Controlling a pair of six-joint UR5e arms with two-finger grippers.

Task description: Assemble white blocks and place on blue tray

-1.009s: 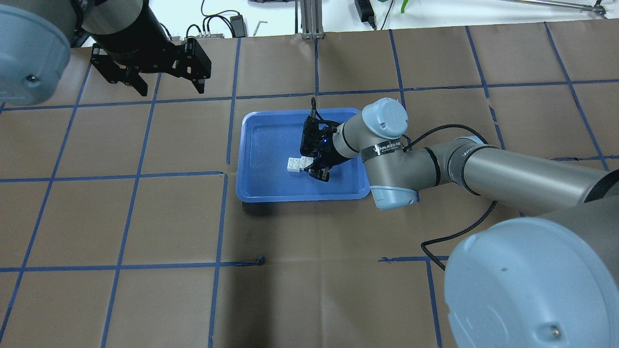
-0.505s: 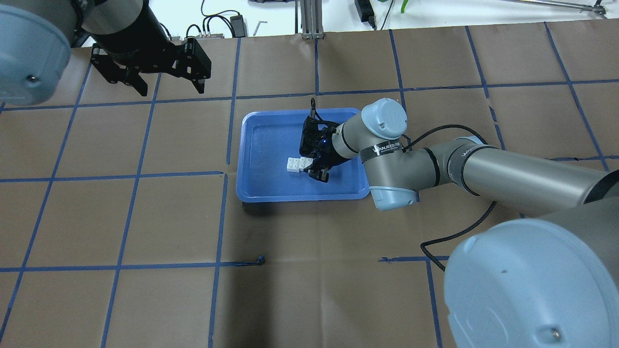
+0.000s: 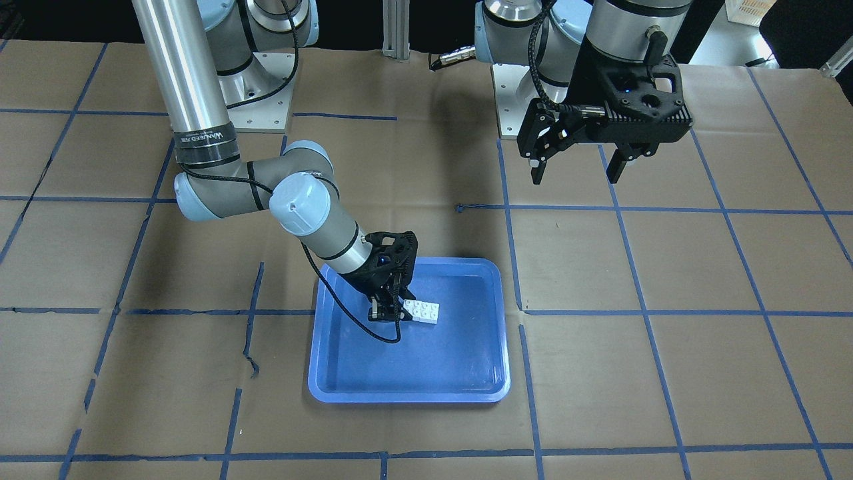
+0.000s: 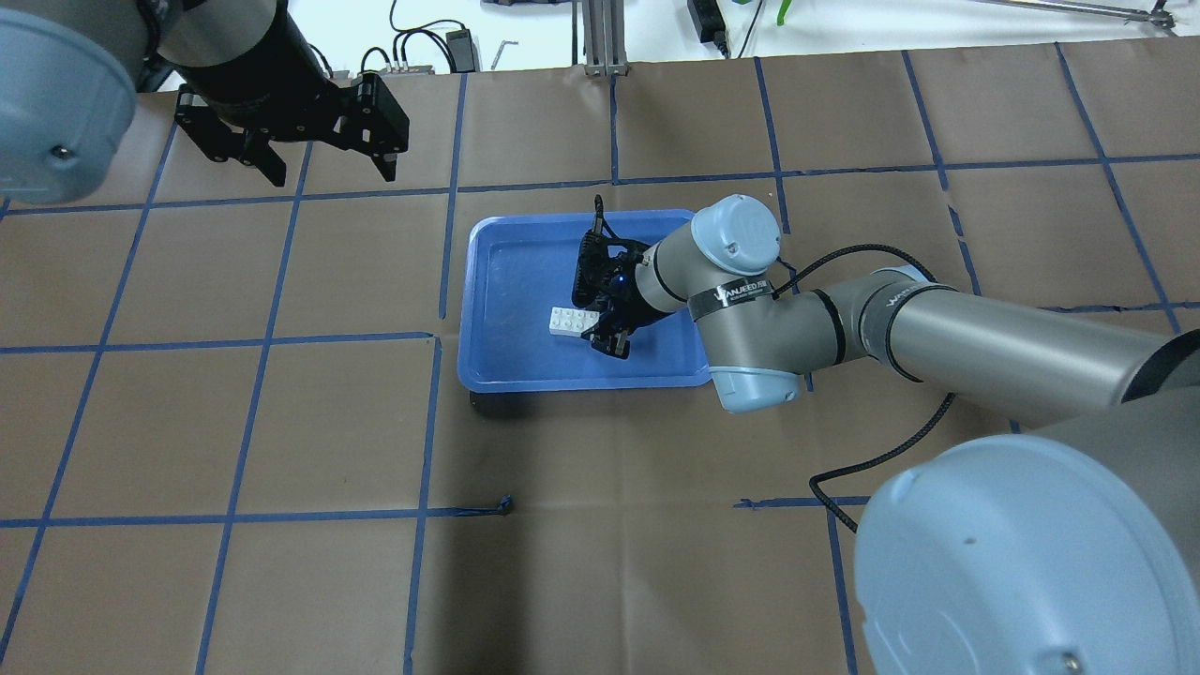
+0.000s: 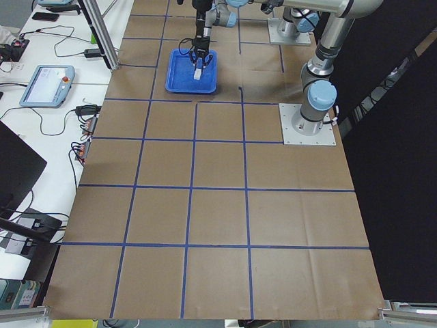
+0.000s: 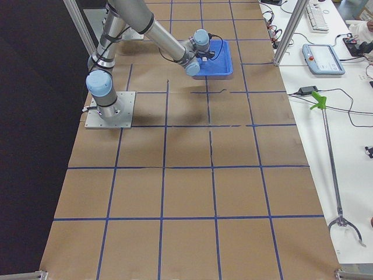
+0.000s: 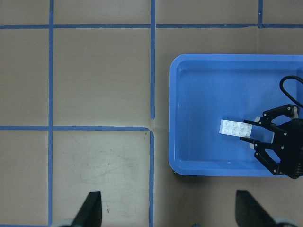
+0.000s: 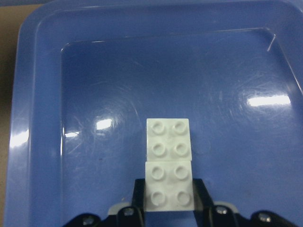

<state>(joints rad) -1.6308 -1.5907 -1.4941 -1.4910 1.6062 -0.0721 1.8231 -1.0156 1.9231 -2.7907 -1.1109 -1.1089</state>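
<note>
Nudged slightly toward the left arm's side since 1 second ago, the right tool (image 4: 605,330) and the white blocks (image 4: 570,322) have slid together inside the blue tray (image 4: 525,272). Its 2 fingers (image 8: 199,194) are closed narrowly on the nearer brick, pressing both sides. The other brick juts out just beyond the fingertips, joined end to end, studs up, down at the tray's floor. Well away, the left tool (image 3: 576,170) hangs above the brown surface (image 3: 666,367), spread wide, holding nothing.
</note>
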